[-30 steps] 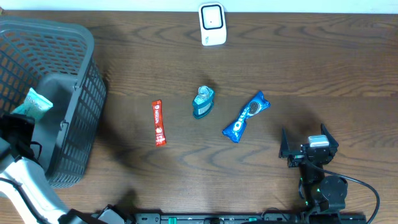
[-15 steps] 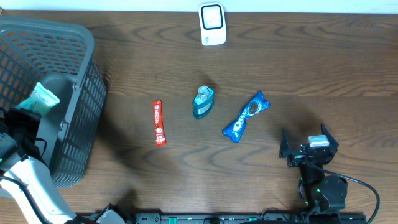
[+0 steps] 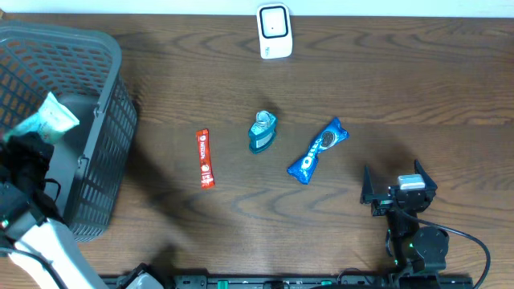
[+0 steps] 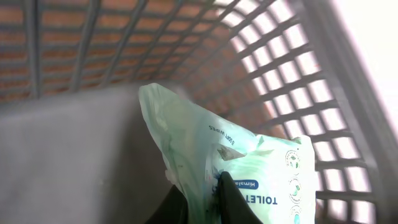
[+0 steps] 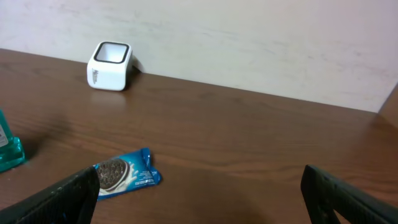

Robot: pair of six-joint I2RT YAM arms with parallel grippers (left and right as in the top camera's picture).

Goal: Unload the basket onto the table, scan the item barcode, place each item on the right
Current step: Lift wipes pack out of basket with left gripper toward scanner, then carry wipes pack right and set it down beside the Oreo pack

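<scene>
Dark wood worktop [image 3: 401, 88]. In the grey basket [image 3: 108, 88] your left end effector [image 4: 204, 190] pinches a green pack [image 4: 267, 168] reading "TOILET"; right end effector [image 5: 202, 186] spread, Oreo pack [image 5: 122, 173] ahead.

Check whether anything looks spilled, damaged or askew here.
Nothing stands out. The left gripper is shut on the wipes pack in the basket, creasing it only where pinched. The red bar, bottle and Oreo pack sit apart on the table, none visibly torn or leaking.
</scene>
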